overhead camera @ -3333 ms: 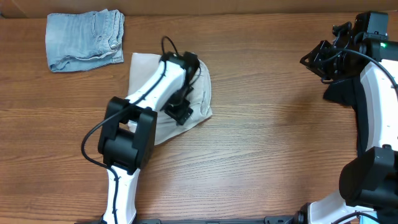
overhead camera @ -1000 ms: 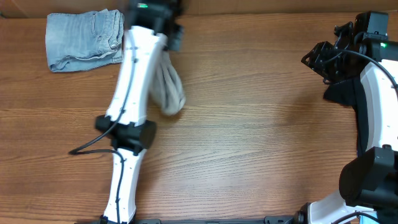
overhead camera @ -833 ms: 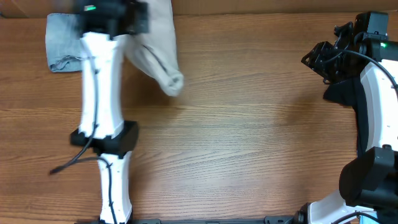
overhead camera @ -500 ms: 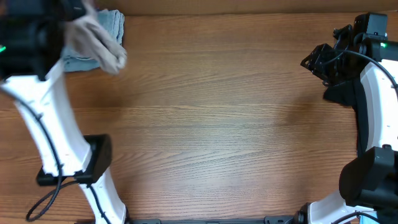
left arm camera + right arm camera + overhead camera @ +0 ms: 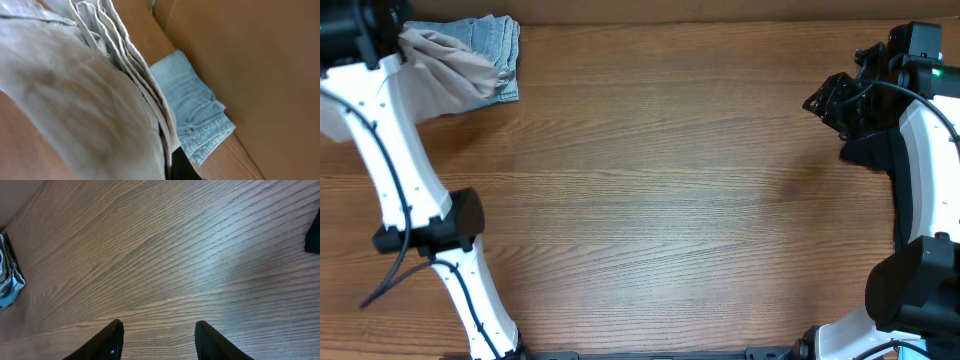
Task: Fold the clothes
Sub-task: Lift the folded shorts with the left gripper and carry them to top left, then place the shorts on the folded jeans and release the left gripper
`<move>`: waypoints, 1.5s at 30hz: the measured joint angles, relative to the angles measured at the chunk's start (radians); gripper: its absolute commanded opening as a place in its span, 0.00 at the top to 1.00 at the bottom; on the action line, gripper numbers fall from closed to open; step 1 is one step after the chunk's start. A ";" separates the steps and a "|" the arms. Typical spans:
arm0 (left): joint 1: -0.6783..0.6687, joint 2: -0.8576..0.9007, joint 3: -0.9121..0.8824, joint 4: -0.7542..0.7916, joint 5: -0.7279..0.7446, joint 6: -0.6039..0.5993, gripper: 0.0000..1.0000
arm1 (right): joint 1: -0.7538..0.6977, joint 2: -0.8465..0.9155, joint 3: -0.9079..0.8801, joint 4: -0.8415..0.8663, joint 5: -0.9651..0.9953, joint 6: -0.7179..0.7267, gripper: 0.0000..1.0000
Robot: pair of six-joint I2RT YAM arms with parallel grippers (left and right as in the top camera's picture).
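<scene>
The clothes, a folded pair of pale beige shorts (image 5: 448, 66), hang in the air at the far left corner of the table. My left gripper (image 5: 398, 36) is shut on their upper end. The cloth droops partly over a folded light-blue denim garment (image 5: 500, 45). In the left wrist view the beige folds (image 5: 85, 100) fill the left side and hide most of the fingers; only a dark finger (image 5: 181, 167) shows beside the denim (image 5: 197, 117). My right gripper (image 5: 157, 327) stands open over bare wood at the far right (image 5: 825, 100), holding nothing.
A brown cardboard wall (image 5: 250, 60) runs along the table's back edge, right behind the denim. The left arm's white links (image 5: 395, 170) lean over the table's left edge. The right arm (image 5: 920, 150) stands along the right edge.
My left arm has swung from the table's middle back to the far left corner, carrying the beige shorts over the denim garment. The right arm has not moved.
</scene>
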 measured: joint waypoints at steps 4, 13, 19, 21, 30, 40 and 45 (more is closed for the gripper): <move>-0.003 0.098 -0.001 0.056 0.005 -0.043 0.96 | 0.000 0.000 0.000 -0.003 0.000 0.001 0.51; -0.016 0.250 -0.002 0.222 0.035 -0.061 0.75 | 0.000 0.000 0.000 -0.006 0.000 0.001 0.50; -0.051 0.314 -0.002 0.437 0.040 -0.010 0.00 | 0.000 0.000 0.000 -0.005 0.001 0.000 0.50; -0.063 0.325 -0.002 0.521 0.057 0.037 0.00 | 0.000 0.000 0.000 -0.007 0.000 0.000 0.51; -0.085 0.295 0.003 0.521 0.152 0.201 0.00 | 0.000 0.000 0.000 -0.010 0.000 0.000 0.51; -0.082 0.101 0.018 0.233 0.230 0.369 0.00 | 0.000 0.000 0.000 -0.011 0.001 0.000 0.50; -0.069 0.121 -0.001 0.103 0.266 0.379 0.00 | 0.000 0.000 0.000 -0.011 0.000 0.000 0.50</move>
